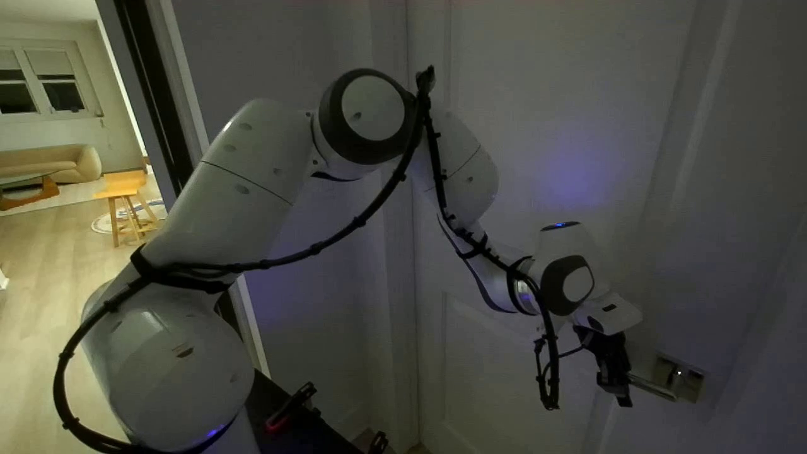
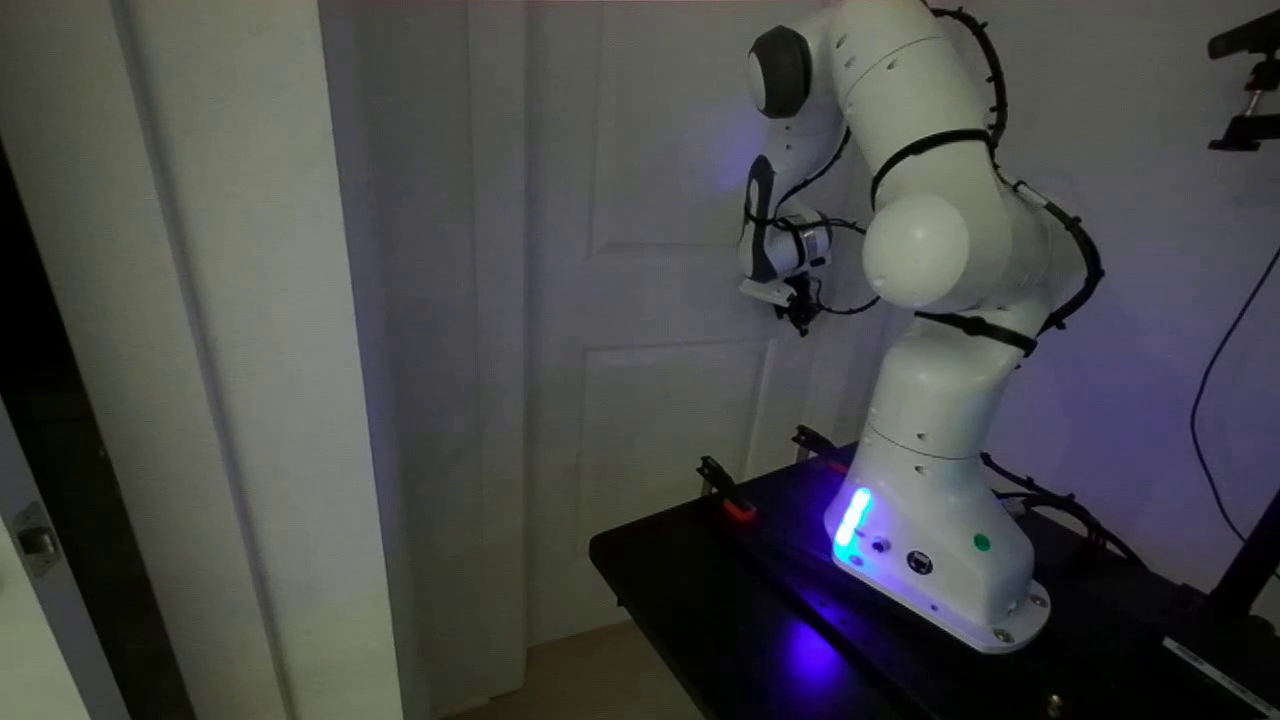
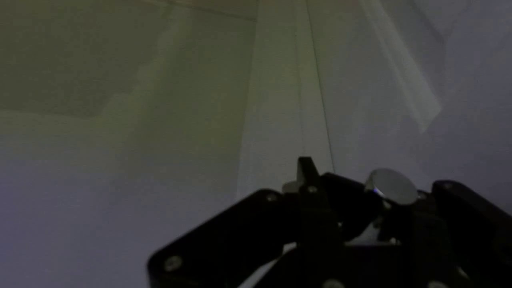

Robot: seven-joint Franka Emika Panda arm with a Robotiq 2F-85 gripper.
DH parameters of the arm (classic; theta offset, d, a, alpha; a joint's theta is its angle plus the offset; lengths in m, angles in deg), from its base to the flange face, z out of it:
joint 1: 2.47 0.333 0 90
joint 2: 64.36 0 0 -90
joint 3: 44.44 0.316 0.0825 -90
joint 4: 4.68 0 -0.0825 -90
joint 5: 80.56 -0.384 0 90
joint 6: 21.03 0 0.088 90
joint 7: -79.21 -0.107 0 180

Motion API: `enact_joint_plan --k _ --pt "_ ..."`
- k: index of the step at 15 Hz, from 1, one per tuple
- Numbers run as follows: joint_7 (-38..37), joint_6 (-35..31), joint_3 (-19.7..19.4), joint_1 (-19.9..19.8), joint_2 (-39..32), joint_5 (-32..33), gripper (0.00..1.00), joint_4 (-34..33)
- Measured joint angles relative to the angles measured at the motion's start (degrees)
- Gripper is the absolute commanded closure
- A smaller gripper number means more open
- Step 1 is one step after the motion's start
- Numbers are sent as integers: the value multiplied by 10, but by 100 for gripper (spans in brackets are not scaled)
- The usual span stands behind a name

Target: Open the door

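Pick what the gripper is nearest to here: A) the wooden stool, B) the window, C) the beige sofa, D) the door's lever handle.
D, since in an exterior view the gripper is right by the silver lever handle on the door.

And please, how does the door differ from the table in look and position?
The door is white, while the table is black. The door stands upright; the table's top lies flat. The door has raised panels; the table shows none. Both are only partly in view.
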Motion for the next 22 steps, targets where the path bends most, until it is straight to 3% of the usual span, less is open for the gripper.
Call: enact_joint_plan --k 7,15,22 --pt "-52 -19 -97 98 -92 3 99 -9" --pt "-93 -26 -146 124 -179 -11 99 -42" --pt "-169 -30 -205 180 -263 -22 99 -49"
